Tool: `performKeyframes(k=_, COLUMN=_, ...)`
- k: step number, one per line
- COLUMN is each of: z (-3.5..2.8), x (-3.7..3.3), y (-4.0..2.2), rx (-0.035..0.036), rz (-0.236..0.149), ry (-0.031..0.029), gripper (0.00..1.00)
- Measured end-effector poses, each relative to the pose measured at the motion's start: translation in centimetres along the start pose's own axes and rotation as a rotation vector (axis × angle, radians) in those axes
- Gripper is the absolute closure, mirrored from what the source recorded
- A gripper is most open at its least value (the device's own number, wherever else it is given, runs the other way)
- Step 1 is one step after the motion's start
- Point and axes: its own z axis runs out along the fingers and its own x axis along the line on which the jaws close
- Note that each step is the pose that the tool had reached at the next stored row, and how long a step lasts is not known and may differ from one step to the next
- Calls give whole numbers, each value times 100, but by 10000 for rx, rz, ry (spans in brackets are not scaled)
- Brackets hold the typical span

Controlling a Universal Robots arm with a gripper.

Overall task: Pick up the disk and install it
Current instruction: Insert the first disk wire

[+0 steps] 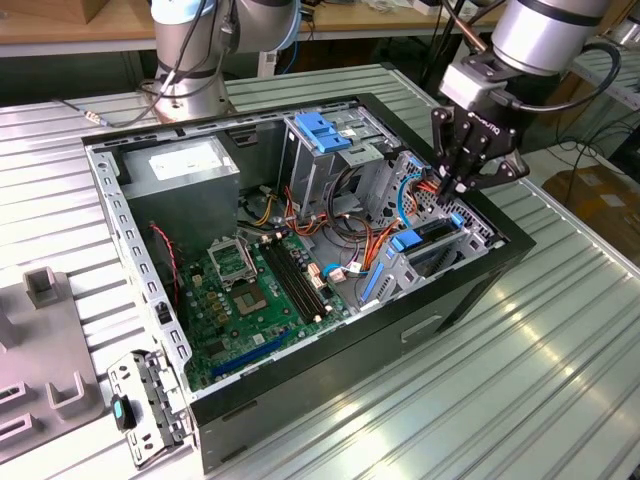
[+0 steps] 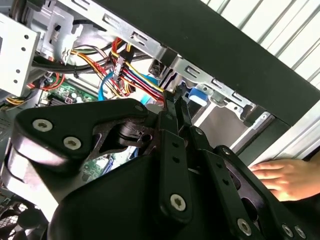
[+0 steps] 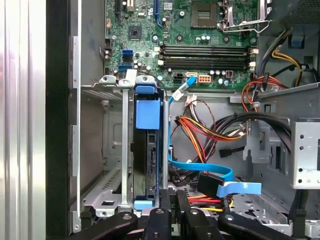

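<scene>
Because the disk [image 3: 148,165] had to stand on its edge to fit, it sat deep in the grey cage [image 3: 112,150], and the tool [image 3: 172,210] pinched narrow against its end, inside the computer case [image 1: 300,375].

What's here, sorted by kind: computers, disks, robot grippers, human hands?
Open computer case: 1
Disk, standing in its bay: 1
Gripper: 1
Person's hand: 1
Total: 4
</scene>
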Motion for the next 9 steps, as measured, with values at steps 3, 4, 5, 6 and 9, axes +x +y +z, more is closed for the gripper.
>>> performKeyframes(k=3, z=2, x=49, y=17, rx=0, rz=0, ry=-2, gripper=83)
performKeyframes(k=4, z=4, x=60, y=32, rx=0, rz=0, ry=-4, gripper=83)
performKeyframes(k=5, z=7, x=61, y=57, rx=3, rz=-6, ry=-10, gripper=83)
performKeyframes(k=6, z=8, x=61, y=79, rx=9, rz=-15, ry=-7, gripper=83)
performKeyframes(k=9, z=37, x=61, y=98, rx=27, rz=4, ry=-12, gripper=83)
